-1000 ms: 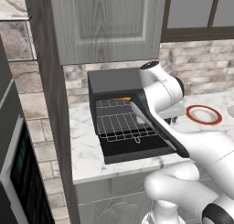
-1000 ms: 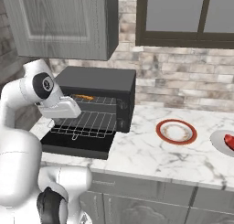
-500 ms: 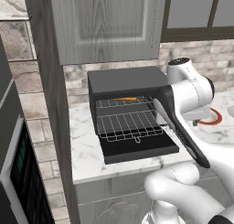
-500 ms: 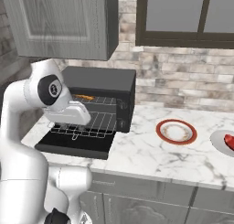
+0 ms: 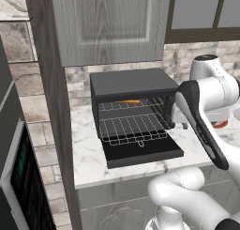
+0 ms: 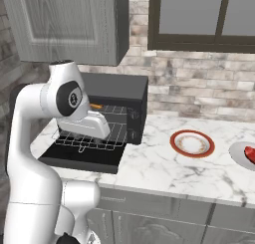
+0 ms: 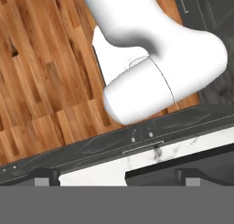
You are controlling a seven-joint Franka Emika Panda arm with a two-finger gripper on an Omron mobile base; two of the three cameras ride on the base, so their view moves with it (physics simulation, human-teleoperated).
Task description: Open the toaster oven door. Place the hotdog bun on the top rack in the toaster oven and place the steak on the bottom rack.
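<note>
The toaster oven (image 5: 133,109) stands on the counter (image 6: 189,171) with its door (image 5: 140,154) dropped flat in front of it, and the hotdog bun (image 5: 127,101) lies on the top rack (image 5: 131,104) at the back of the cavity. The bottom rack (image 5: 133,128) is bare and pulled partly out over the door. The steak (image 6: 250,153) sits on a pale dish well to the right of the oven, past the red-rimmed plate (image 6: 192,143). So the step in hand is, I judge, fetching the steak. The gripper (image 7: 116,173) has its jaws wide apart and holds nothing; the hand camera looks down past the counter's front edge, just beside the open door. To do this well, the arm should swing clear of the door, travel right over the red-rimmed plate, and come down squarely over the meat with the fingers (image 7: 45,175) straddling its narrower span. The piece is flat, so the tips must reach low to the dish before closing, or they may slide over it.
</note>
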